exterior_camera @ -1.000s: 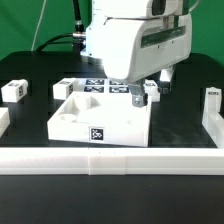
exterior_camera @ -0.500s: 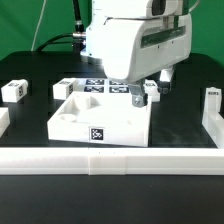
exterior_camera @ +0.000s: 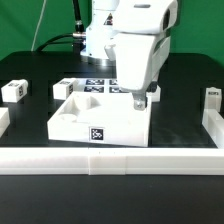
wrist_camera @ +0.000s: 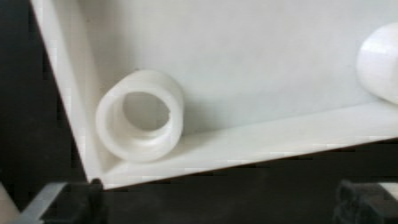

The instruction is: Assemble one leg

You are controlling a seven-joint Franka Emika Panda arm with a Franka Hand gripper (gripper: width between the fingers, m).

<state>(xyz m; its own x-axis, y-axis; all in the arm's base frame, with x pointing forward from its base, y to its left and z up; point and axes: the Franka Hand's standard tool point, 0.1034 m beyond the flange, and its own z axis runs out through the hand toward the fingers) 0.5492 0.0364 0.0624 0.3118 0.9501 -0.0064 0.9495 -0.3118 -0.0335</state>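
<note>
A leg (exterior_camera: 13, 90), a small white block with a tag, stands alone at the exterior view's left on the black table. The big white square tray-like piece (exterior_camera: 75, 122) lies in the middle. My gripper (exterior_camera: 138, 99) hangs at its far right corner, fingers pointing down. In the wrist view the tray's inner corner with a round socket (wrist_camera: 143, 115) fills the picture. My gripper (wrist_camera: 217, 205) is open there: the dark fingers (wrist_camera: 68, 203) stand far apart with nothing between them. It is far from the leg.
The marker board (exterior_camera: 88, 86) lies behind the tray. Another small tagged white piece (exterior_camera: 211, 95) sits at the exterior view's right. A low white rail (exterior_camera: 110, 160) runs along the front and up the right side (exterior_camera: 215, 128).
The hand has turned about its vertical axis and now looks narrower in the exterior view. The gripper stays over the tray's far right corner. The parts on the table have not moved.
</note>
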